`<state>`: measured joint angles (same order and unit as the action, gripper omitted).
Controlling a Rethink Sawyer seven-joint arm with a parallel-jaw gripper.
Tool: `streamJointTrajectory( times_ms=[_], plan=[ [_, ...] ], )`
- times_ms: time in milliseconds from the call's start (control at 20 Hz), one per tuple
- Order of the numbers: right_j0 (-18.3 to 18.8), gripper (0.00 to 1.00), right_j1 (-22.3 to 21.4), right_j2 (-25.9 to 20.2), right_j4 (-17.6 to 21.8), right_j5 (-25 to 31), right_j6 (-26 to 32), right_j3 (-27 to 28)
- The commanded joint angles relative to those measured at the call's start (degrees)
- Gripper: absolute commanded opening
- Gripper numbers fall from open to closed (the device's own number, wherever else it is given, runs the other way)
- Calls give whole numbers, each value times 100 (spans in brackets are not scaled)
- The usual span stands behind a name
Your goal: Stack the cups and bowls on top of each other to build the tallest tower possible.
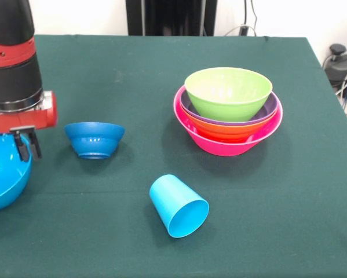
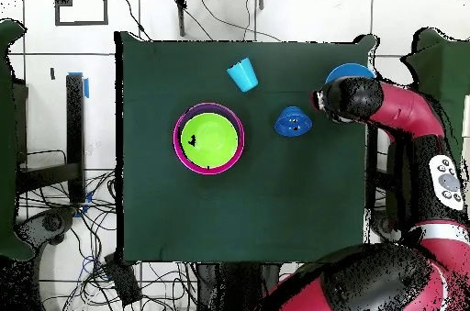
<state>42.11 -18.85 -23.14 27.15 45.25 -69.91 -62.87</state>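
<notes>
The tower (image 1: 228, 119) is a nest of bowls: pink at the base, then orange, purple and lime green on top; it also shows in the overhead view (image 2: 209, 138). A small dark blue bowl (image 1: 95, 139) (image 2: 293, 122) lies on its side to its left. A sky blue cup (image 1: 179, 205) (image 2: 242, 75) lies on its side near the front. My gripper (image 1: 27, 146) (image 2: 323, 101) is at the left table edge, its fingers closed on the rim of the sky blue bowl (image 1: 2, 176) (image 2: 349, 73). The yellow-green cup and the small orange bowl are out of view.
The green tablecloth (image 1: 289, 202) covers the table. The sky blue bowl partly overhangs the table's edge. Cables and equipment (image 1: 341, 63) lie beyond the right side. The robot's pedestal (image 1: 170, 17) stands at the far side.
</notes>
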Motion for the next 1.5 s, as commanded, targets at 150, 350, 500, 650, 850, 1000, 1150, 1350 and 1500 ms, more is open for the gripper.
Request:
streamJointTrajectory(
  times_ms=[150,350,500,650,850,1000,1150,1350,1500],
  plan=[
    [-550,0,-844,329,8,4,-742,-1187],
    [-849,0,-1237,495,-206,253,-1065,-1378],
    [-1075,0,-1445,634,-356,479,-1231,-1407],
    [-1303,0,-1573,800,-473,680,-1337,-1348],
    [-1567,0,-1794,1040,-602,867,-1459,-1367],
    [-1724,0,-1963,1168,-712,1006,-1562,-1437],
    [-1932,0,-2228,1333,-842,1168,-1754,-1584],
    [-2138,0,-2504,1469,-980,1240,-1889,-1780],
    [-2280,0,-2670,1578,-1029,1438,-1909,-1802]
  ],
)
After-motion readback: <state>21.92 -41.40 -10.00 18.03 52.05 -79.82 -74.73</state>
